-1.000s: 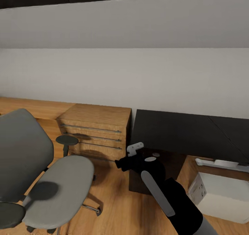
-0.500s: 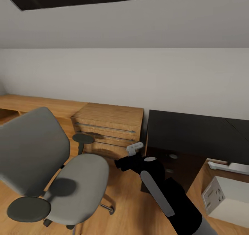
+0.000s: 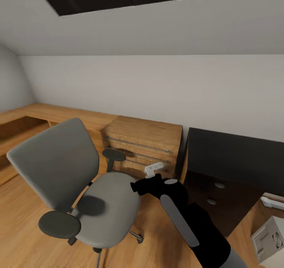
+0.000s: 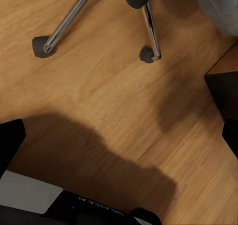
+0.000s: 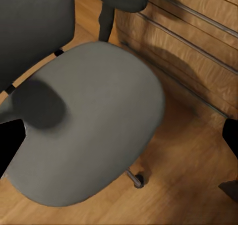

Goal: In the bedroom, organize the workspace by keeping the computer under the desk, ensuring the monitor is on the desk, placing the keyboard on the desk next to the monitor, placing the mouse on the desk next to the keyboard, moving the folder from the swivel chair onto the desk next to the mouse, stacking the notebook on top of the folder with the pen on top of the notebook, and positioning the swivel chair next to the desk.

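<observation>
Our right gripper, state unclear, hangs above the swivel chair, well apart from the desk. A careless push could roll it into the wooden dresser.

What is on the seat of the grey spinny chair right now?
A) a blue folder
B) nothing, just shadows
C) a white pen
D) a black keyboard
B: the swivel chair has a bare grey seat in both the head view and the right wrist view, with only dark shadow patches on it.
</observation>
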Motion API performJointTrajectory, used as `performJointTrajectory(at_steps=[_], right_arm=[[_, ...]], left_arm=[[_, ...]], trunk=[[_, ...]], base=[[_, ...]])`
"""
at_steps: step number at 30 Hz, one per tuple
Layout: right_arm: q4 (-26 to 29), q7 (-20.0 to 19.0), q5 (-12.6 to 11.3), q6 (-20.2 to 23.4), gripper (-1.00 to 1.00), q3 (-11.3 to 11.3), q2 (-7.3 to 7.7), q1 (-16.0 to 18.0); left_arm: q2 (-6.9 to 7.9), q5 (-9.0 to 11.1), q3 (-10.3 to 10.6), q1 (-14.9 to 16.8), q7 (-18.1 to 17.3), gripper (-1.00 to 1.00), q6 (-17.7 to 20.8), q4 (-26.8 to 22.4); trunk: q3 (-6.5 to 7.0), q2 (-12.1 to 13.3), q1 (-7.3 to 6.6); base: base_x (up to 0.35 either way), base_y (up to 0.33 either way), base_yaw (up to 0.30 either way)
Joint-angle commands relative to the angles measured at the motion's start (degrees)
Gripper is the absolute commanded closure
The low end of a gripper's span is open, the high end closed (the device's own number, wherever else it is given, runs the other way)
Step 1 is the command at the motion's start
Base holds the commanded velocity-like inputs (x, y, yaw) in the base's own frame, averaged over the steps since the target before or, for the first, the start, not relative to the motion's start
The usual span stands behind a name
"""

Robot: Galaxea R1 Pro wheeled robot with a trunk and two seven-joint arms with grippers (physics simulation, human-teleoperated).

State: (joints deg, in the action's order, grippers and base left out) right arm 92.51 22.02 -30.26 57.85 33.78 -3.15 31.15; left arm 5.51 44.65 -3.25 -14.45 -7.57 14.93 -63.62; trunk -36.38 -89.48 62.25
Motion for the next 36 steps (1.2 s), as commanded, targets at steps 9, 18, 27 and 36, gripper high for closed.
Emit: performJointTrajectory(at_steps=[9,18,27,36], right_arm=[[0.0,0.4,-0.5,-0.4,-1.00,0.1,0.34,0.1],[0.0,0.4,-0.5,-0.5,-1.00,0.1,0.38,0.1],[0.0,0.5,-0.5,-0.6,-1.00,0.1,0.42,0.1],[0.0,0.7,-0.3,-0.7,-1.00,0.1,0.33,0.1]], left_arm=[[-0.02,0.5,-0.3,0.0,-0.1,-1.00,0.6,1.2],[0.02,0.6,-0.4,0.0,-0.2,-1.00,0.6,1.8],[-0.05,0.7,-0.4,0.0,-0.2,-1.00,0.5,1.9],[0.00,0.8,-0.3,0.0,-0.2,-1.00,0.5,1.9]], trunk=[[-0.27,0.0,0.00],[-0.49,0.0,0.00],[-0.72,0.0,0.00],[-0.95,0.0,0.00]], base=[[0.000,0.001,0.268],[0.000,0.000,0.266],[0.000,0.000,0.268],[0.000,0.000,0.268]])
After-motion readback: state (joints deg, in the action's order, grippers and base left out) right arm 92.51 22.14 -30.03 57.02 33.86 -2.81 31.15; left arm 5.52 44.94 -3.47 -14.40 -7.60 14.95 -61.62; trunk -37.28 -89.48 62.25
